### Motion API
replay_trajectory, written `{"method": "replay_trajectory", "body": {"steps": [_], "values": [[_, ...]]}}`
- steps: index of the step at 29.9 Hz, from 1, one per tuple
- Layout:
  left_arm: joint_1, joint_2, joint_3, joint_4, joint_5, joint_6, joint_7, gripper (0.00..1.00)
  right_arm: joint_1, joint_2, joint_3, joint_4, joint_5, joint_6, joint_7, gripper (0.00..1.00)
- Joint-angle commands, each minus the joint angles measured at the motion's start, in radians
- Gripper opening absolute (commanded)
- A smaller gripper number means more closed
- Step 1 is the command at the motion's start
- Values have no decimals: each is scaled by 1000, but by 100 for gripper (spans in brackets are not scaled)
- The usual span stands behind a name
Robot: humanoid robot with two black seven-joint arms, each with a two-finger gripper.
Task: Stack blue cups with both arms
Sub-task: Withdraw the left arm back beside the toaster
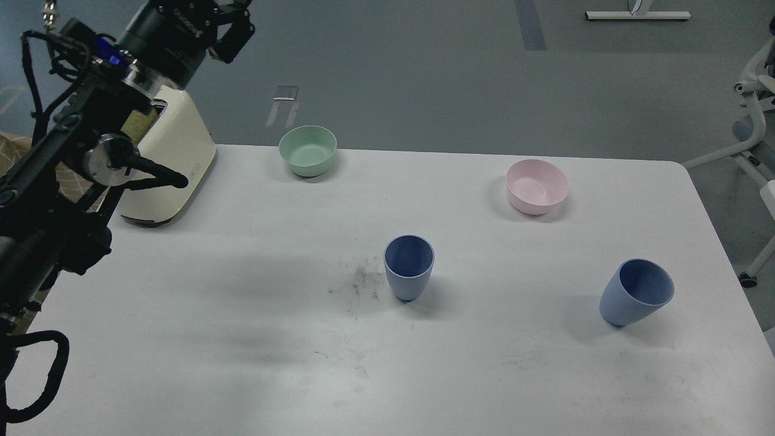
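Left tool (233,27) was seen raised at the upper left, its opening not discernible. Both blue cups (409,266) (636,292) were seen standing apart on the white counter (242,339), unstacked.

Two matte periwinkle-blue handleless cups, darker blue inside and tapering to narrow rounded bases, are seen standing apart on the white table, unstacked. The nearer-centre cup (409,267) is set upright with its mouth open upward, just right of a dark smudge on the tabletop. The other cup (636,292) is placed well to its right near the table's right edge, appearing tilted with its mouth angled toward the right.
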Motion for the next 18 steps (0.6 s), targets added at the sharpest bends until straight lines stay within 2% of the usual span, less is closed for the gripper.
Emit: {"method": "replay_trajectory", "body": {"steps": [1,4,5,7,9,10,15,18], "values": [[77,-7,-66,-2,-44,11,7,98,-5,-5,-49,73,-168,0,0,100],[132,-9,-78,-18,-44,42,10,98,-11,-10,-124,149,-384,0,28,100],[132,-9,-78,-18,-44,42,10,98,-11,-10,-124,149,-385,0,28,100],[146,-10,-95,-26,-44,63,11,98,-25,-34,-195,215,-489,0,72,100],[149,-15,-109,-28,-44,76,19,98,-45,-95,-291,304,-599,0,135,100],[149,-16,-107,-28,-44,77,20,98,-50,-103,-313,321,-621,0,144,100],[149,-38,-107,-34,-43,161,54,98,-114,-125,-393,415,-655,0,150,100],[149,-38,-107,-37,-43,163,71,98,-171,-128,-397,456,-658,0,150,100]]}}
